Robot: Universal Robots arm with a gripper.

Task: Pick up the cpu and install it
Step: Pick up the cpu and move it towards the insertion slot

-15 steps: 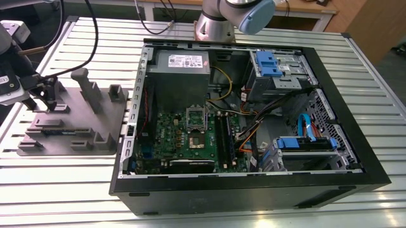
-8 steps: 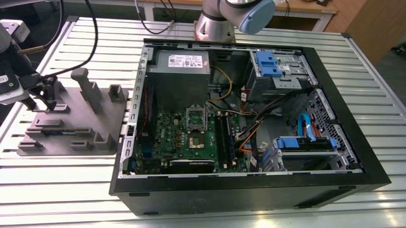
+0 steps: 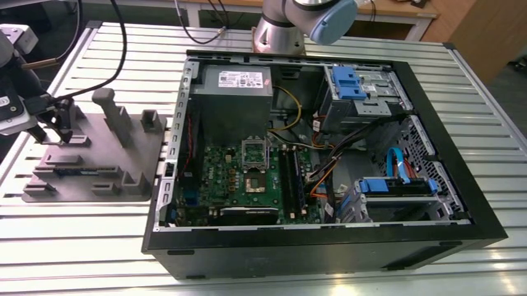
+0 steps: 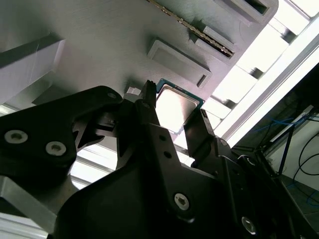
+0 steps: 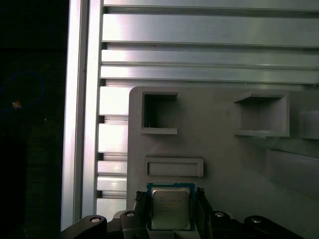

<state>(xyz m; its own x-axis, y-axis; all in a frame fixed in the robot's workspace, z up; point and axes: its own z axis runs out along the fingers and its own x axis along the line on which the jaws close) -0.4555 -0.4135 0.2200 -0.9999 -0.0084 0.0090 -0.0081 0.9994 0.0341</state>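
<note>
Exterior view, pincer [image 3: 49, 131] hung low over a grey tray [image 3: 99, 157] on the counter [image 3: 82, 246], at the exterior view's left of an open case [image 3: 329, 250], second wrist view, cpu [image 4: 174, 107] sat between its jaws, first wrist view, pincer pinched the cpu's opposite edges on the tray.

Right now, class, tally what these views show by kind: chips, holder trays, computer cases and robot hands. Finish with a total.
cpu: 1
tray: 1
case: 1
hand: 1
Total: 4
</note>
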